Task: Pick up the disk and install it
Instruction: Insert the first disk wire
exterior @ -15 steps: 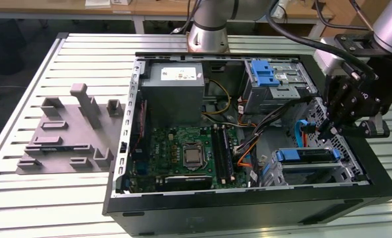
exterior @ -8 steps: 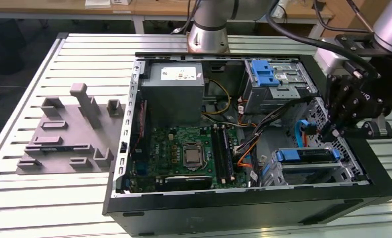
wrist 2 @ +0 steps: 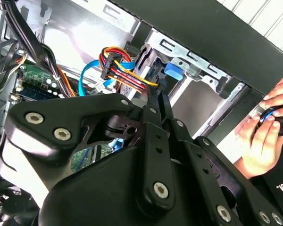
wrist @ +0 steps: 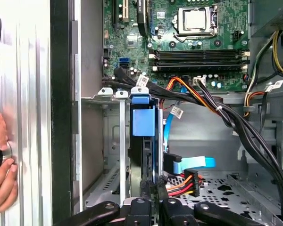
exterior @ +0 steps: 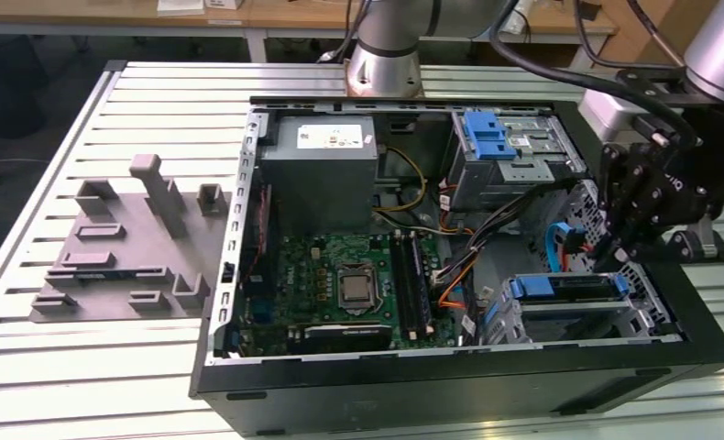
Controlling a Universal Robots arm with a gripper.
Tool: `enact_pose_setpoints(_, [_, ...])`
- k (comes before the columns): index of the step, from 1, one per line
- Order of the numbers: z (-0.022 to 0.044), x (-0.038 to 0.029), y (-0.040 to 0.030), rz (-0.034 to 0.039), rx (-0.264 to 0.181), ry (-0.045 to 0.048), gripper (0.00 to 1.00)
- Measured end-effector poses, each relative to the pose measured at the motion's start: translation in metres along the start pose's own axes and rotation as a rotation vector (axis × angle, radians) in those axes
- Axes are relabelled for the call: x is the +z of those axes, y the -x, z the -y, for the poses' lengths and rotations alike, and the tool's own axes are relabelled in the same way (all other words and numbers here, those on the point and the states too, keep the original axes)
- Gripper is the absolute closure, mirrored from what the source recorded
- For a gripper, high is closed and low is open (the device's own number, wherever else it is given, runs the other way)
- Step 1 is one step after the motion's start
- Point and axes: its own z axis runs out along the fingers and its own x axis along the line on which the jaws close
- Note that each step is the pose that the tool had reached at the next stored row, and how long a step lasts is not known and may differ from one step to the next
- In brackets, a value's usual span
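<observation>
Blue plastic marks the disk (exterior: 563, 287), which sits in a metal cage (exterior: 588, 316) at the near right corner of the open computer case (exterior: 460, 376) in the exterior view. The first wrist view looks along it edge-on: the disk (wrist: 144, 141) stands as a thin dark slab between the cage's silver walls, a blue tab at its far end. That view and the second wrist view also take in a person's hand (wrist 2: 266, 132) outside the case wall, fingers curled round a small object. The gripper (exterior: 615, 246) hangs from the arm over the case's right side, just above the cage. In the second wrist view its black fingers (wrist 2: 156, 101) lie close together, pointing down at the slot; whether they pinch the disk I cannot tell.
</observation>
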Motion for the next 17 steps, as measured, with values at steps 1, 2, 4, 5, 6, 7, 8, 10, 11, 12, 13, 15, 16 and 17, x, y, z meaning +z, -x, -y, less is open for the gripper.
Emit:
enact_pose_setpoints(1, [0.0000, 0.0008, 0.0000, 0.0001, 0.000, 0.0008, 0.84])
enact_pose_setpoints(2, [0.0000, 0.0011, 0.0001, -0.0002, 0.000, 0.0011, 0.84])
enact_pose_setpoints(4, [0.0000, 0.0015, 0.0001, 0.0000, 0.000, 0.0013, 0.84])
enact_pose_setpoints(5, [0.0000, 0.0015, 0.0001, 0.0000, 0.000, 0.0013, 0.84])
enact_pose_setpoints(6, [0.0000, 0.0015, 0.0001, 0.0000, 0.000, 0.0013, 0.84])
enact_pose_setpoints(7, [0.0000, 0.0015, 0.0001, 0.0000, 0.000, 0.0013, 0.84])
enact_pose_setpoints(8, [0.0000, 0.0016, 0.0001, 0.0000, 0.000, 0.0014, 0.84])
enact_pose_setpoints(10, [-0.0003, 0.0016, 0.0001, 0.0000, 0.000, 0.0014, 0.84])
enact_pose_setpoints(11, [-0.0008, 0.0017, 0.0001, 0.0002, 0.000, 0.0014, 0.84])
enact_pose_setpoints(12, [-0.0017, 0.0017, 0.0001, 0.0002, 0.000, 0.0014, 0.84])
enact_pose_setpoints(13, [-0.0026, 0.0017, 0.0000, 0.0003, 0.000, 0.0014, 0.84])
enact_pose_setpoints(15, [-0.0030, 0.0018, 0.0000, 0.0006, 0.000, 0.0019, 0.84])
enact_pose_setpoints(16, [-0.0030, 0.0021, 0.0000, 0.0022, 0.000, 0.0031, 0.84])
enact_pose_setpoints(17, [-0.0031, 0.0024, 0.0000, 0.0048, 0.002, 0.0044, 0.84])
